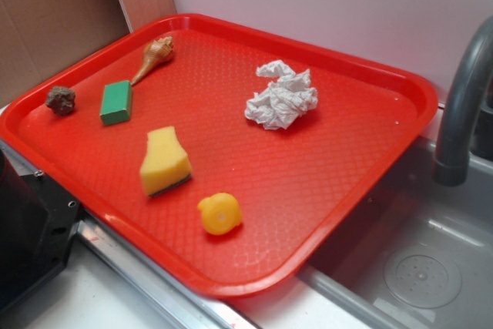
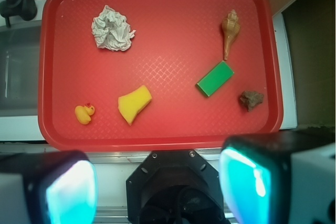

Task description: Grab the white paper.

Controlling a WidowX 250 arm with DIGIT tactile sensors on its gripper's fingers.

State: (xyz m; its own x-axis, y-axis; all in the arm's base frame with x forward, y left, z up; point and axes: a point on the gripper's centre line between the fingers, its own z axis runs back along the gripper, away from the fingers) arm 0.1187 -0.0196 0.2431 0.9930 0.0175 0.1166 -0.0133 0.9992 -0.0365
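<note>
The white paper (image 1: 280, 96), a crumpled wad, lies on the red tray (image 1: 362, 182) toward its far right side in the exterior view. Seen from the wrist, the white paper (image 2: 111, 29) is at the upper left of the red tray (image 2: 173, 129). My gripper (image 2: 157, 182) hangs high above the tray's near edge, over the robot base, far from the paper. Its two cyan pads (image 2: 71, 192) stand wide apart with nothing between them. The gripper does not show in the exterior view.
On the tray also lie a yellow sponge (image 1: 164, 161), a yellow rubber duck (image 1: 219, 213), a green block (image 1: 116, 102), a seashell (image 1: 155, 56) and a small brown rock (image 1: 60, 100). A grey faucet (image 1: 462, 105) and sink (image 1: 416, 267) stand to the right.
</note>
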